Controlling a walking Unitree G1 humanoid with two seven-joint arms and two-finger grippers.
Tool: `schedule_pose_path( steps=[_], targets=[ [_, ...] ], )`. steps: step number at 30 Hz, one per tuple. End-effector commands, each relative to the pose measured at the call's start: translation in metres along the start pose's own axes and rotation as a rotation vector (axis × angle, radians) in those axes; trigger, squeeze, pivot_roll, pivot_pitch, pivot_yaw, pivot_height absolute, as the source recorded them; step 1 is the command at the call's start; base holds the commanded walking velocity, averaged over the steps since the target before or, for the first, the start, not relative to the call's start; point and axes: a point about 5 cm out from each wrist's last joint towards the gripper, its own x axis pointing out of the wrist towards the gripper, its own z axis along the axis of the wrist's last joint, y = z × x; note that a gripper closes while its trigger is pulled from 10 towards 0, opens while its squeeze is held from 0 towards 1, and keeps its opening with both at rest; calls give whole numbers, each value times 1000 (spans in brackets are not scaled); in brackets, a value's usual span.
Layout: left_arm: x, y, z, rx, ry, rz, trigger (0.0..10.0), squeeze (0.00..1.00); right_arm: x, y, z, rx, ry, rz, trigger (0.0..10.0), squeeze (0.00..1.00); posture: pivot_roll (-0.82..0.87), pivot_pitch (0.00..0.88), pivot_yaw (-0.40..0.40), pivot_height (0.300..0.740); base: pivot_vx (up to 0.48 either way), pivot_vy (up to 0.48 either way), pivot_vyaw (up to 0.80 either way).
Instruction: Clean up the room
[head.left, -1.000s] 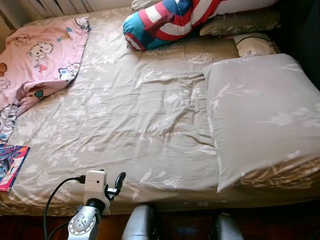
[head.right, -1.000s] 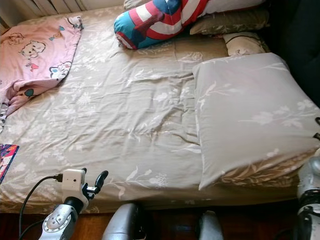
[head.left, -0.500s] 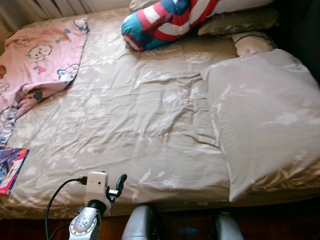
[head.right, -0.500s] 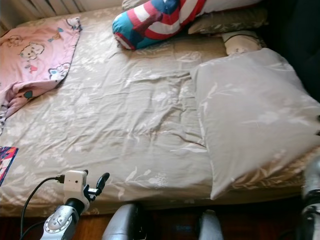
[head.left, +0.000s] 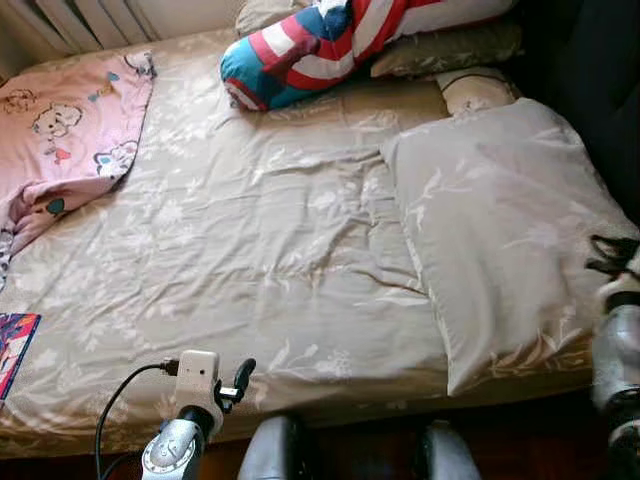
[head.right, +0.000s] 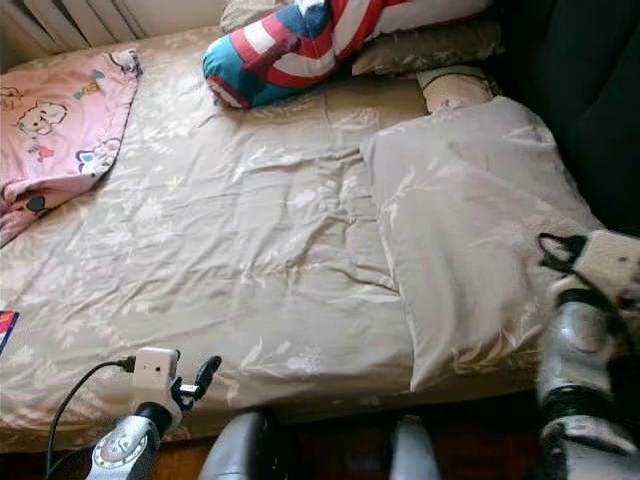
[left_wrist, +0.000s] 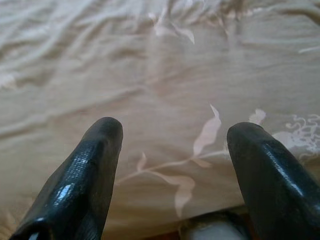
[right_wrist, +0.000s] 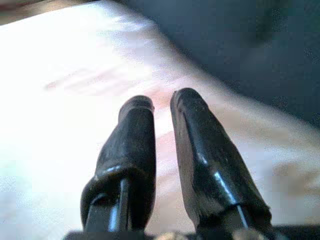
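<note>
One arm newly risen at the bed's lower right.
Right gripper (head.right: 556, 248), fingers nearly closed and empty, now reaches the pillow (head.right: 470, 220); left gripper (left_wrist: 172, 165) gapes wide.

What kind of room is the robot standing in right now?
A bedroom, most likely. It faces a bed covered in a beige floral sheet, with a large beige pillow on the robot's right, a striped red, white and blue cushion at the head, and a pink cartoon blanket.
</note>
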Motion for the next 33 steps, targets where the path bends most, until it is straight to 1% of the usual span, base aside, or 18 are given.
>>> schedule_pose_path(
  steps=[1,2,5,6,7,8,9,12,13,15,18,24,26,28,30,31,32,33],
  targets=[
    [-7,4,-12,-11,44,16,10000,0,-10,7,-19,-6,64,50,10000,0,-48,193,100,657,0,0,0],
    [-7,5,-16,-17,65,21,10000,0,-23,19,-40,-8,134,88,10000,0,-50,190,94,657,0,0,0],
    [-8,7,-22,-21,93,30,10000,0,-44,32,-68,-8,222,130,10000,0,-50,188,90,657,0,0,0],
    [-9,9,-26,-30,116,44,10000,0,-60,38,-86,-6,271,157,10000,0,-41,183,84,667,0,0,0],
    [-10,10,-28,-38,127,54,10000,0,-67,39,-94,-6,302,157,10000,0,-44,182,83,672,0,0,0],
    [-10,10,-28,-38,127,54,10000,0,-67,39,-94,-6,302,157,10000,0,-44,182,83,672,0,0,0],
    [-11,13,-32,-52,145,69,10000,0,-80,40,-107,8,358,154,10000,0,-50,179,81,682,0,0,0],
    [-16,15,-40,-59,193,79,10000,0,-103,38,-130,-11,462,156,10000,0,-52,174,76,702,0,0,0],
    [-16,15,-40,-59,193,79,10000,0,-103,38,-130,-11,462,156,10000,0,-52,174,76,702,0,0,0],
    [-20,16,-47,-58,233,84,10000,0,-115,32,-141,-21,521,139,10000,0,-56,168,70,722,0,0,0],
    [-22,16,-52,-57,266,86,10000,0,-122,31,-148,-28,557,140,10000,0,-59,160,66,740,0,0,0],
    [-29,13,-64,-52,348,90,10000,0,-137,29,-159,-32,619,142,10000,0,-58,137,63,740,0,0,0],
    [-29,13,-65,-50,360,91,10000,0,-139,30,-161,-32,631,141,10000,0,-57,134,62,740,0,0,0],
    [-33,12,-71,-56,397,103,10000,0,-147,32,-167,-50,679,151,10000,0,-59,124,62,740,0,0,0],
    [-34,12,-72,-60,408,107,10000,0,-149,32,-169,-56,694,151,10000,0,-59,124,62,740,0,0,0],
    [-35,12,-75,-69,425,117,10000,0,-153,32,-172,-56,715,154,10000,0,-67,110,59,740,0,0,0],
    [-40,12,-80,-75,463,135,10000,0,-163,34,-178,-54,762,162,10000,0,-67,103,56,740,0,0,0],
    [-41,12,-83,-77,477,141,10000,0,-166,35,-180,-59,778,171,10000,0,-67,100,55,740,0,0,0]
  ],
)
